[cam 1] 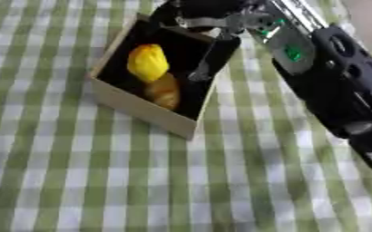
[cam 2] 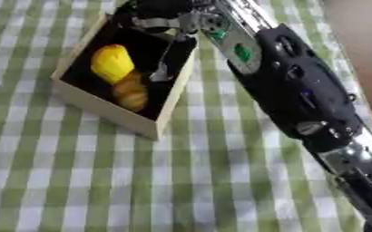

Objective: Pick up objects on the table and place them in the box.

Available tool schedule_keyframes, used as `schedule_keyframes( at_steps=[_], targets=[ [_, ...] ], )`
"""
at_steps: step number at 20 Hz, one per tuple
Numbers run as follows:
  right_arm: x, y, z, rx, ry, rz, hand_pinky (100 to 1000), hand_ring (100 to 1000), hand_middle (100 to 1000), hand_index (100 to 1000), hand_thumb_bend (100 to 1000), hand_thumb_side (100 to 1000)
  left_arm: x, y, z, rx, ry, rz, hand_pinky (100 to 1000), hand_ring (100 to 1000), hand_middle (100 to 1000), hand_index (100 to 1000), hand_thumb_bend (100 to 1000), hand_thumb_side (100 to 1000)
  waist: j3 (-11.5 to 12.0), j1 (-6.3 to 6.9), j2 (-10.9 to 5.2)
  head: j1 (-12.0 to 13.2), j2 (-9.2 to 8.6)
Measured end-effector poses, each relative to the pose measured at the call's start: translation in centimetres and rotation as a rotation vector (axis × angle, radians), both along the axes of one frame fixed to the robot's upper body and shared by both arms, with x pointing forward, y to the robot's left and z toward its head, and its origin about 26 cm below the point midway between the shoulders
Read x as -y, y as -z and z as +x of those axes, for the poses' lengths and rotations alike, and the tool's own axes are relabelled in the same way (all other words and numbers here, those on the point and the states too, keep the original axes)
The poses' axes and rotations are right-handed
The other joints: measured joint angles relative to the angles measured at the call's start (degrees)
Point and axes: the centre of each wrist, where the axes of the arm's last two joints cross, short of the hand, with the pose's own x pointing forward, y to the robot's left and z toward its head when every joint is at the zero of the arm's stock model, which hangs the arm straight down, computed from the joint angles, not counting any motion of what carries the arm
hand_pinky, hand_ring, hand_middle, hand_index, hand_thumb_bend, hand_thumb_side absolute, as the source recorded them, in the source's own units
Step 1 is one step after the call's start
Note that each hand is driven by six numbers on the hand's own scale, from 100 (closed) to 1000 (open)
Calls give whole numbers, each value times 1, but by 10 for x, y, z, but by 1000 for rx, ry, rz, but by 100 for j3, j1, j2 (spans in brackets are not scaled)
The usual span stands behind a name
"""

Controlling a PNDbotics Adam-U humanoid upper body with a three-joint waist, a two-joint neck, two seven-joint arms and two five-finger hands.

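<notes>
A wooden box (cam 1: 138, 107) with a dark inside stands on the checked cloth at upper centre. A yellow lumpy object (cam 1: 148, 62) and an orange-brown one (cam 1: 164, 90) lie inside it. A thin grey finger of my right hand slants down into the box from its far right rim. That hand hovers over the box's far corner. The right arm (cam 2: 300, 95) comes in from the lower right. My left hand shows in neither view.
A green and white checked cloth (cam 1: 102, 181) covers the table around the box. A bare brownish surface (cam 2: 364, 41) shows past the cloth's right edge. The arm crosses the right side of the scene.
</notes>
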Motion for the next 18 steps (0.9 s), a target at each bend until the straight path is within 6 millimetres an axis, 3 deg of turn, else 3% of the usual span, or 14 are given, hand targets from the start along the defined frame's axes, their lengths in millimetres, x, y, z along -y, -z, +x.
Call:
schedule_keyframes(
  at_steps=[1, 4, 11, 14, 18],
  targets=[
    [2, -3, -4, 10, -7, 34, 876, 908, 853, 924, 288, 278, 0, 0, 0, 0, 0, 0, 683, 773, 844, 837, 153, 707, -8, 0, -11, 5, 0],
    [13, -18, -22, 41, -36, 185, 880, 887, 834, 920, 100, 214, 0, 1, 0, -2, -2, -2, 683, 773, 844, 837, 154, 705, -59, 10, -31, 50, 3],
    [77, -50, -95, 165, -96, 637, 889, 856, 810, 890, 100, 171, -3, 4, -1, -9, -22, -5, 684, 774, 843, 837, 154, 701, -236, 77, -84, 243, 43],
    [112, -45, -118, 244, -99, 836, 895, 847, 806, 885, 100, 185, -5, 4, -1, -3, -36, -9, 684, 774, 842, 837, 158, 692, -288, 115, -84, 336, 43],
    [157, -22, -126, 332, -100, 1085, 902, 841, 811, 889, 100, 346, -9, 3, -1, 21, -59, -18, 686, 775, 840, 839, 169, 674, -333, 171, -84, 460, 43]
  ],
)
